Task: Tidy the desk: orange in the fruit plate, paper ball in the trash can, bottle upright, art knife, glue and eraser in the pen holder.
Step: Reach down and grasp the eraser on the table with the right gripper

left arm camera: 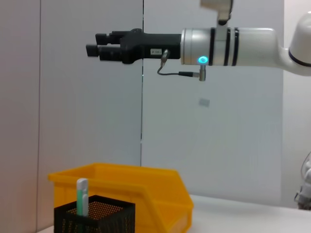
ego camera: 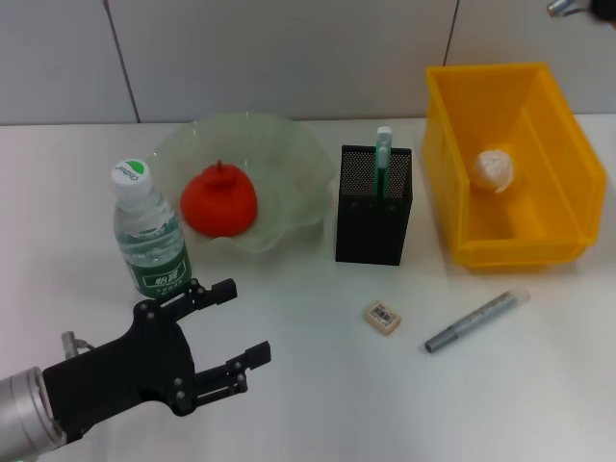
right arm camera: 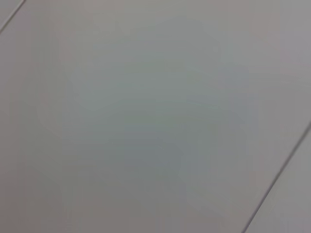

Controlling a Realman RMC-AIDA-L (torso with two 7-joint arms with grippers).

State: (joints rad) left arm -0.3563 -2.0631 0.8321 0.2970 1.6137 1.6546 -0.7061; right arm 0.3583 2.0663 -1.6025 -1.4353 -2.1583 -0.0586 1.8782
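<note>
The orange [ego camera: 219,202] lies in the pale green glass fruit plate [ego camera: 289,154]. Left of the plate, the bottle [ego camera: 149,236] stands upright. A glue stick [ego camera: 382,159] pokes out of the black mesh pen holder [ego camera: 373,226]. In the yellow trash can [ego camera: 452,173] rests the paper ball [ego camera: 494,169]. The eraser [ego camera: 382,318] and the grey art knife [ego camera: 476,320] lie on the table in front of the holder and the can. My left gripper [ego camera: 243,322] hovers open at the front left, just below the bottle, holding nothing. My right gripper [left arm camera: 95,47] is raised high above the can.
The white table [ego camera: 318,404] runs back to a grey panelled wall. In the left wrist view the pen holder [left arm camera: 95,218] and the yellow can [left arm camera: 146,189] show low down. The right wrist view shows only wall.
</note>
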